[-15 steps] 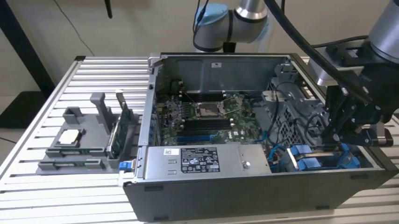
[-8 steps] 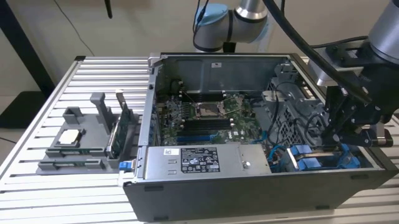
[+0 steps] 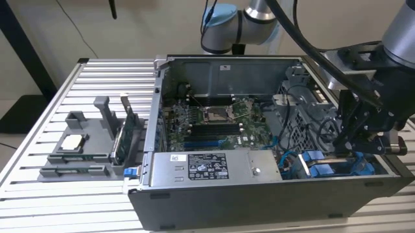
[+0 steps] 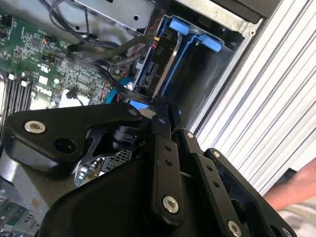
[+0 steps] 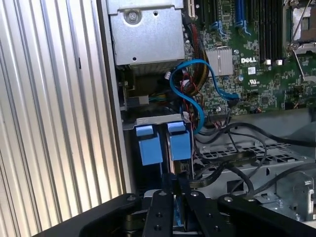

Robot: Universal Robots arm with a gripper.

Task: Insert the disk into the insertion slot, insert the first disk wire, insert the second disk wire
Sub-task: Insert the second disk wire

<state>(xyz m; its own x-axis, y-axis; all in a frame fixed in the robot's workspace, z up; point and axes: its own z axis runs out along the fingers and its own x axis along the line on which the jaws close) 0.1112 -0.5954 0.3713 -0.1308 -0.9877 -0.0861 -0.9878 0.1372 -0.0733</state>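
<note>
Disk (image 5: 179, 148) and its blue carrier sit upright in the insertion slot (image 3: 337, 167) at the case's front corner, on the exterior view's right, so we judge the first step largely done. Nearest us in both wrist views is the gripper (image 5: 174, 181), its black fingers drawn close together right at the disk's upper edge; we cannot tell whether they pinch the carrier, a connector, or simply press down on it. We hold the arm steeply over the bay because the opening faces upward and the case walls leave room only from above. Just beside the disk stands a second blue tab (image 5: 148, 146), marking the neighbouring bay. A little farther in, a blue cable (image 5: 197, 94) and black wires (image 5: 232, 160) loop loosely near the bay. Beyond them lies the green motherboard (image 3: 214, 124), and the grey power-supply box (image 3: 211, 167) lies along the case's near wall. Farthest off, a grey parts holder (image 3: 84, 145) rests on the slatted table (image 3: 39, 194).
</note>
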